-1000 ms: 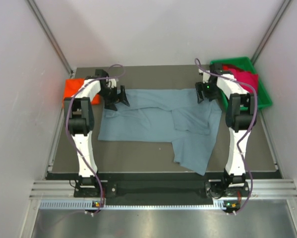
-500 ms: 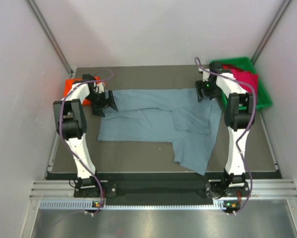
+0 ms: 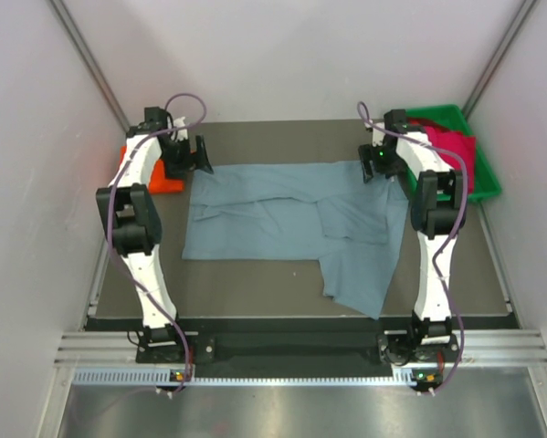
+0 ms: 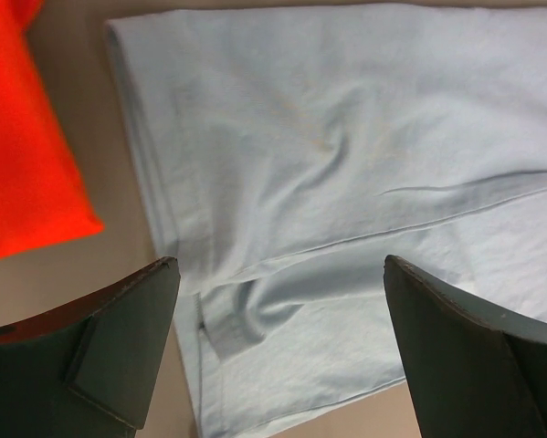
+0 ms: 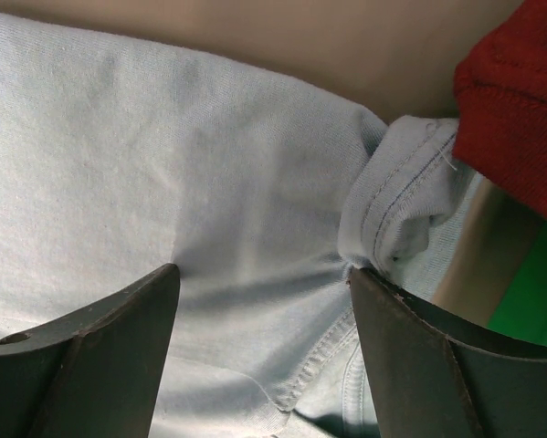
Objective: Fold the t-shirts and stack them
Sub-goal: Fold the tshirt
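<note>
We see the blue-grey shirt [image 3: 291,219] spread flat on the desk [image 3: 255,292], with desk showing past its far and near edges. Our left pincer [image 4: 279,266] hangs wide apart over the far-left corner (orange shirt [image 4: 22,137] just beside). The right pincer [image 5: 264,271], fingers also apart, is over the far-right corner, beside the green bin [image 3: 488,182].

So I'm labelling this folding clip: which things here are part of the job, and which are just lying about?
Part of the job: blue-grey t-shirt, orange-red t-shirt, crimson t-shirts.
Just lying about: green bin holding the crimson ones, table.
</note>
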Controlling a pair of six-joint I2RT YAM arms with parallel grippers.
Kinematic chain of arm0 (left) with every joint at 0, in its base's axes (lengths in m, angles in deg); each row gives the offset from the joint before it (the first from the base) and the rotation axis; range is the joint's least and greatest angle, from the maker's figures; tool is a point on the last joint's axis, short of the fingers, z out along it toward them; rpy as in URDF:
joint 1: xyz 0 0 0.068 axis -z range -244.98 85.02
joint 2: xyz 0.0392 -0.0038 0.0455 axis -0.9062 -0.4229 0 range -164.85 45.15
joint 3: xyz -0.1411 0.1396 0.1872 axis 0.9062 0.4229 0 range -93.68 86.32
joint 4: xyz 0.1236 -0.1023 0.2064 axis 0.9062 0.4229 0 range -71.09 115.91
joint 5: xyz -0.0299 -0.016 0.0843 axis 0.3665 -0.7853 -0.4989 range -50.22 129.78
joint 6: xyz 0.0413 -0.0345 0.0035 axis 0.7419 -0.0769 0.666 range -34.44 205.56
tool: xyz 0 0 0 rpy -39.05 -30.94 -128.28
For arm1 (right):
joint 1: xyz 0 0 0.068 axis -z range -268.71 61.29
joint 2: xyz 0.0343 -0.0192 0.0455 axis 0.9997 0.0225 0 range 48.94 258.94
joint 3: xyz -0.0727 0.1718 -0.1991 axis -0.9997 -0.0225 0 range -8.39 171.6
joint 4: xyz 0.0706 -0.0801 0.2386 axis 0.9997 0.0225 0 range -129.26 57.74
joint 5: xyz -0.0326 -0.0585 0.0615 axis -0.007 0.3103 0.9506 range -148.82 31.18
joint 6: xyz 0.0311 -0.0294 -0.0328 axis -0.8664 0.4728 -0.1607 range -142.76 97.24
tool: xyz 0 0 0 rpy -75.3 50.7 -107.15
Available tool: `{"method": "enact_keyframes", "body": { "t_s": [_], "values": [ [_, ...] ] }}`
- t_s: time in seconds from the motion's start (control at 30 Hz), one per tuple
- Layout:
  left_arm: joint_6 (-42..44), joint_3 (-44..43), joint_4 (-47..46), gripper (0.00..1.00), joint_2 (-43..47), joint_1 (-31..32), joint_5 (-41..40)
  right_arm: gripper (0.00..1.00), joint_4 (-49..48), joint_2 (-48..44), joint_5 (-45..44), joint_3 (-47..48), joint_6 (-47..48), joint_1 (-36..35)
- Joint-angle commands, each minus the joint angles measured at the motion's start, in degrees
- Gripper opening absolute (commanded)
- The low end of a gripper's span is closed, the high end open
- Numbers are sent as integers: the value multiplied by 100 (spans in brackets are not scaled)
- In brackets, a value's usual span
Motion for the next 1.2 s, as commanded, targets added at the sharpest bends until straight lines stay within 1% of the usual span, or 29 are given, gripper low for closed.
{"method": "enact_keyframes", "body": {
  "t_s": [0.0,0.13,0.27,0.3,0.6,0.8,0.93,1.17],
  "values": [
    [76,-103,-46,98,-289,167,162,76,-268,7,-70,109,101,-51],
    [119,-357,-126,93,-579,203,311,77,-268,-37,-79,109,101,-77],
    [137,-771,-231,82,-896,211,461,77,-268,-134,-96,4,119,-113],
    [137,-850,-249,81,-1018,220,426,77,-277,-151,-87,-31,119,-113],
    [76,-1149,-266,86,-1616,256,-197,77,-277,-143,-158,-58,119,-139],
    [-47,-1438,-354,86,-1933,264,-119,78,-286,-28,-70,56,40,-157],
    [-30,-1764,-433,87,-2162,273,-408,78,-347,59,-35,319,-92,-148],
    [-4,-2204,-618,88,-2548,264,-558,79,-435,393,1,1066,-163,-122]
  ]
}}
